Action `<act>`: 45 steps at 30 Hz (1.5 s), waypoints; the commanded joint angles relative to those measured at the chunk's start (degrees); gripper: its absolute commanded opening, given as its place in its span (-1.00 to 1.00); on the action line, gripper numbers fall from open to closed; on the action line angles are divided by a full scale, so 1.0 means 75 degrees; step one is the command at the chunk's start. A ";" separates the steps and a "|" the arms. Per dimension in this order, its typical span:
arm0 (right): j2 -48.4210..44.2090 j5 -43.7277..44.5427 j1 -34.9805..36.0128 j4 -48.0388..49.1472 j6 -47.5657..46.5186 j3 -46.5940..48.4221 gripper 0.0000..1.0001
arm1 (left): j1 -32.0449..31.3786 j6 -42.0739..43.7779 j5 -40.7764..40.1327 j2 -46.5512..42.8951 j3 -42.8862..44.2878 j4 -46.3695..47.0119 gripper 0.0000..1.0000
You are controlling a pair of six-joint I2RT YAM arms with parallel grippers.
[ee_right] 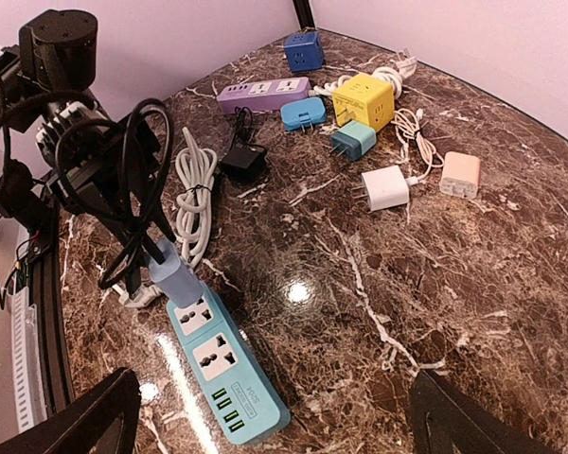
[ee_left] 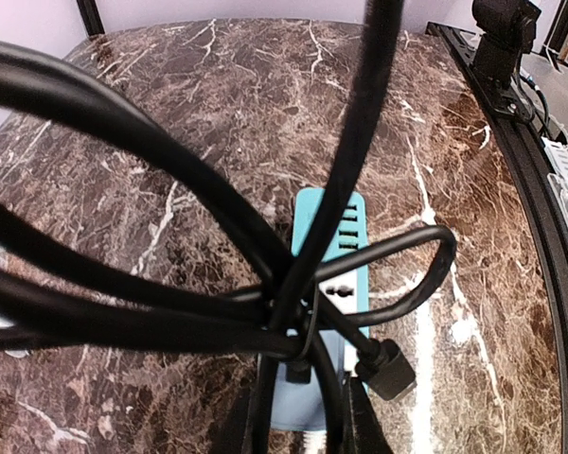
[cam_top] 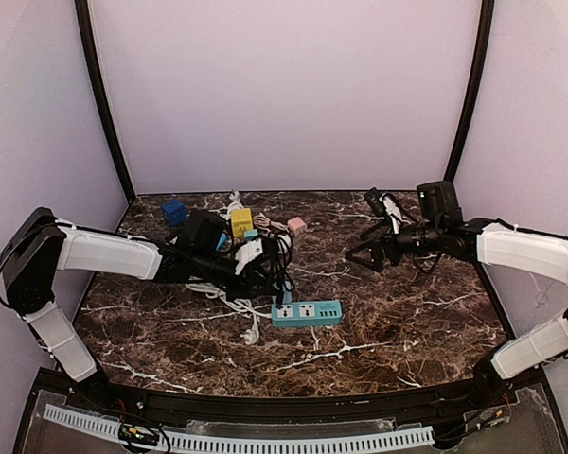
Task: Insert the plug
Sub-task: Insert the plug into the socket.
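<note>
The left pincer is pinching a light-blue plug, tangled in black cable loops, at the nine-o'clock end of the teal power strip, its small label unreadable, while the right pincer is hovering spread at two o'clock.

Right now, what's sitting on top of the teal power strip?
Nothing yet; a blue plug is held just above the teal power strip at its end socket, black cables looped above. Two sockets and USB ports show bare; the prongs are hidden.
</note>
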 commanded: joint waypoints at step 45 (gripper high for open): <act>-0.0621 0.0169 0.0016 0.0309 0.0407 -0.0484 0.97 | -0.0357 0.1807 -0.1332 0.0916 -0.0506 -0.1121 -0.99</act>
